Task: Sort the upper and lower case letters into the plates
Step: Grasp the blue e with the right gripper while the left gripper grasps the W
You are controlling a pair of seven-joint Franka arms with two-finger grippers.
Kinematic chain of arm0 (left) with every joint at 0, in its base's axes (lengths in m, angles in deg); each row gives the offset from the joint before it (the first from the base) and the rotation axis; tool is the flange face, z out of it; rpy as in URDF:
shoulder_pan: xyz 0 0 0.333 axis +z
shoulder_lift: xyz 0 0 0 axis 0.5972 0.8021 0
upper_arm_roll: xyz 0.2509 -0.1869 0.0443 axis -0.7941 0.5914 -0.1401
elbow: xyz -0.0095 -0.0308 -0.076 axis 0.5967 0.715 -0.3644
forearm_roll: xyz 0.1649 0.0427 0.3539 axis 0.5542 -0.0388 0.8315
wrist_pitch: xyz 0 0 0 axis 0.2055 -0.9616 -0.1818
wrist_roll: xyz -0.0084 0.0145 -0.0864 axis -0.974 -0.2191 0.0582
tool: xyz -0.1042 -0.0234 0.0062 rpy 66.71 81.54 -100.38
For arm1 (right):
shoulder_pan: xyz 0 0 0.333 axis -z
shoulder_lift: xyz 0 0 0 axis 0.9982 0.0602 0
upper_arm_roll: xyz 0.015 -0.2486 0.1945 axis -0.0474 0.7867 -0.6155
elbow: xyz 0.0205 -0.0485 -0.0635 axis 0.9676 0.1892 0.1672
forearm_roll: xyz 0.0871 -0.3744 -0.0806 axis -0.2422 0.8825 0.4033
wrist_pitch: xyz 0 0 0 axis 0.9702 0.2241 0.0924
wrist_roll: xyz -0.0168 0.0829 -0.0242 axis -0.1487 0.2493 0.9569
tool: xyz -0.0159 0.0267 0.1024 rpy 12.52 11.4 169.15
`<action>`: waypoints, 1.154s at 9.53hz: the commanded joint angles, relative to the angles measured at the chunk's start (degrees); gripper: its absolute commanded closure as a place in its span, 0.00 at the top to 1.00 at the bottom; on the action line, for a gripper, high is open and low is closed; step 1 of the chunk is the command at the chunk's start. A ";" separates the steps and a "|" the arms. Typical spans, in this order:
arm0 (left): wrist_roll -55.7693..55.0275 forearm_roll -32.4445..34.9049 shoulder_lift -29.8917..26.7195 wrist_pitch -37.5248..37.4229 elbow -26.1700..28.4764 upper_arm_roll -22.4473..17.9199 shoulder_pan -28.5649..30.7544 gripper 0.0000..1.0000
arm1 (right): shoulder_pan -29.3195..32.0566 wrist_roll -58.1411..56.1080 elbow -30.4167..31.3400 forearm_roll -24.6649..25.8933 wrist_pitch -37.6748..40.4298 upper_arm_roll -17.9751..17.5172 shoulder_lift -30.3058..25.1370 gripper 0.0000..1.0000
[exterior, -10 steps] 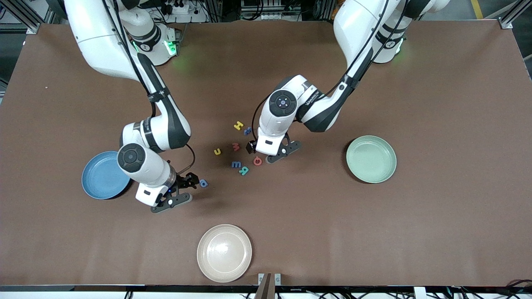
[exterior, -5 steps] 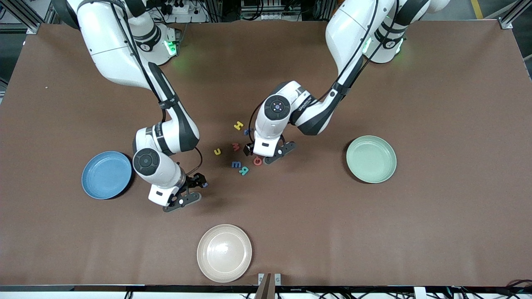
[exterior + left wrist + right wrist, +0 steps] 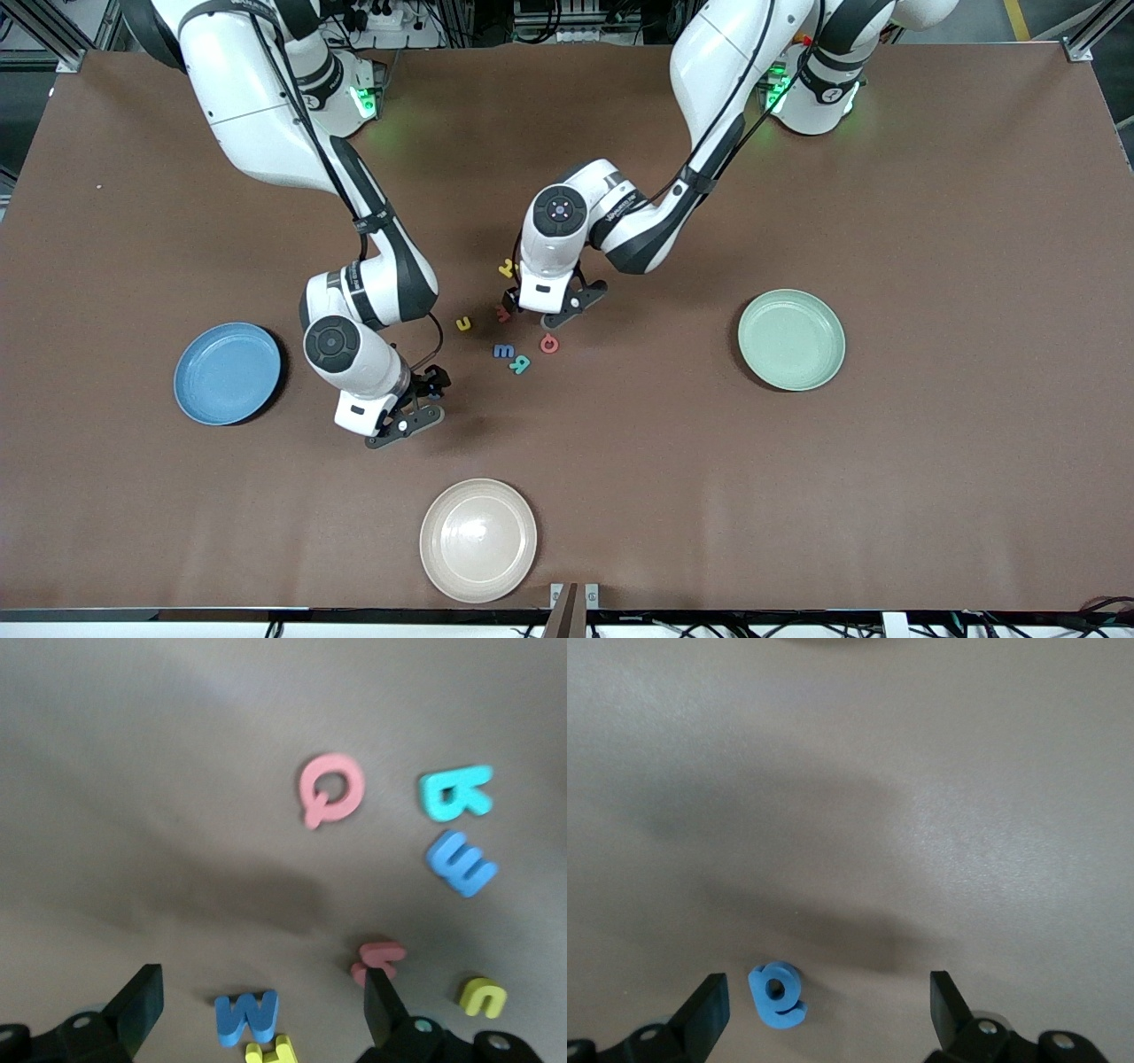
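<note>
Several tiny letters lie mid-table: a yellow u, a blue m, a teal R, a pink Q and a red-pink letter. My left gripper is open low over a blue W, which lies between its fingers beside a yellow H. My right gripper is open low over a lone blue lower-case letter between its fingers. The sky blue plate and the mint plate are empty.
A cream-beige plate sits near the table's front edge, nearer to the camera than the letters. The sky blue plate is at the right arm's end and the mint plate at the left arm's end.
My right gripper moved away from the sky blue plate to over the lone blue letter. My left gripper moved off the pink Q toward the blue W and yellow H.
</note>
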 commanded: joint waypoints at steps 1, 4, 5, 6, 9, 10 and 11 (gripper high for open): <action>-7.82 0.72 1.63 0.31 -0.89 -0.69 -1.07 1.00 | -0.36 0.10 1.60 0.17 -0.87 0.38 0.41 1.00; -8.72 0.99 2.34 1.45 -0.89 -0.69 -1.86 1.00 | -1.05 0.36 2.76 -0.18 -2.11 0.38 0.41 1.00; -8.81 1.07 2.69 1.45 -0.89 -0.78 -3.08 1.00 | -1.49 0.36 2.85 -0.19 -2.54 0.38 0.41 1.00; -8.72 1.16 3.12 1.45 -0.80 -0.87 -3.79 1.00 | -1.85 0.36 2.85 -0.19 -2.81 0.38 0.41 1.00; -8.81 1.95 3.22 1.45 -0.37 -0.87 -4.06 1.00 | -2.20 0.36 3.37 -0.19 -3.60 0.38 0.41 1.00; -8.63 1.95 3.22 1.45 -0.28 -0.87 -3.98 1.00 | -2.11 0.36 4.24 -0.19 -4.39 0.38 0.41 1.00; -8.72 1.95 3.65 1.45 -0.28 -0.87 -4.06 1.00 | -2.11 0.36 4.60 -0.19 -5.00 0.38 0.41 0.99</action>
